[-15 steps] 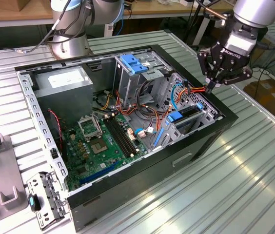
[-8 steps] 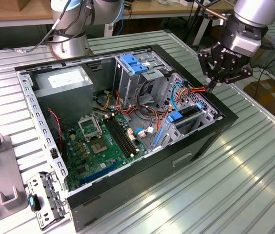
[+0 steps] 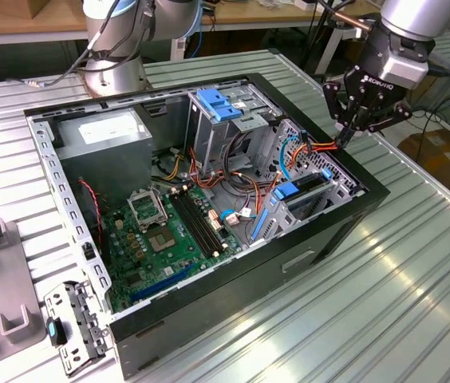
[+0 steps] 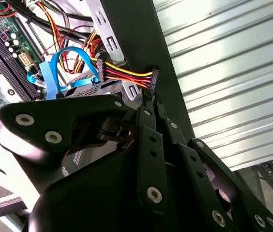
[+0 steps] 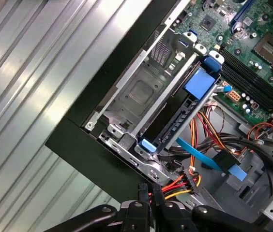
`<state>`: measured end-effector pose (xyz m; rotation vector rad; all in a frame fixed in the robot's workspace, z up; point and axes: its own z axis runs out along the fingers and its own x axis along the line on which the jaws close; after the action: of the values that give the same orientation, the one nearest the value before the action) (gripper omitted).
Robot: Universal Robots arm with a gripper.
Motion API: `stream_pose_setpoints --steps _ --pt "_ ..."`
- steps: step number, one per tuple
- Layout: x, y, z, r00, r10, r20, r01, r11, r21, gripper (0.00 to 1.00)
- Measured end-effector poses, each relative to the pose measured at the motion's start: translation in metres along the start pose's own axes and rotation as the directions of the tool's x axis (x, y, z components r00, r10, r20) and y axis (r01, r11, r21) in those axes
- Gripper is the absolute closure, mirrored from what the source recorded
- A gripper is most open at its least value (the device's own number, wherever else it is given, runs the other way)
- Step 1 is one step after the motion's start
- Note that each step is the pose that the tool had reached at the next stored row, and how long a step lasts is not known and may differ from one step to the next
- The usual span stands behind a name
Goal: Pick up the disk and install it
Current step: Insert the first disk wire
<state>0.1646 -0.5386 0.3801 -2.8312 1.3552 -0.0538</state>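
Over the open case (image 3: 233, 297), at its corner toward the exterior view's right, hangs the black gripper (image 3: 343, 137) off the arm. Pinches a small black plug (image 4: 154, 77) between fingertips (image 4: 147, 110) pressed together, plainest in the second wrist view. Trails red, yellow and black wires (image 4: 124, 73) from that plug back inside the case. Sits right at the case's black rim, with the ribbed tabletop (image 3: 384, 319) beyond it.

Just below the gripper, inside the case: holds the disk (image 5: 177, 124) on edge in a slot of the metal cage (image 5: 141, 92), with a blue rail down its visible side and a blue tab at its end. Appears in the exterior view too as a dark slab (image 3: 311, 183) between the cage walls, near the gripper but not touching it. Leaves an open metal bay beside the disk, on the side toward the case wall.

Elsewhere in the case: loops a blue cable (image 4: 61, 58) close to the wires; carries a green board (image 3: 161, 239) on the floor and a grey box (image 3: 101, 132) in the far corner, well apart from the gripper.
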Motion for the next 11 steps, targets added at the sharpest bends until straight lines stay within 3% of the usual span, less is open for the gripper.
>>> stream_pose_setpoints --steps 2,3,7,11 --pt "-0.0001 -0.0010 0.0006 0.9998 -0.019 0.0000 0.019 0.9998 0.0003 0.82" --pt "-0.0001 -0.0016 0.0008 0.9997 -0.025 -0.0003 0.025 0.9997 0.0002 0.75" --pt "-0.0016 -0.0059 0.0027 0.9993 -0.036 -0.0052 0.036 0.9994 -0.0034 0.75" --pt "-0.0011 -0.0077 0.0046 0.9975 -0.071 -0.0080 0.071 0.9975 -0.0049 0.74"
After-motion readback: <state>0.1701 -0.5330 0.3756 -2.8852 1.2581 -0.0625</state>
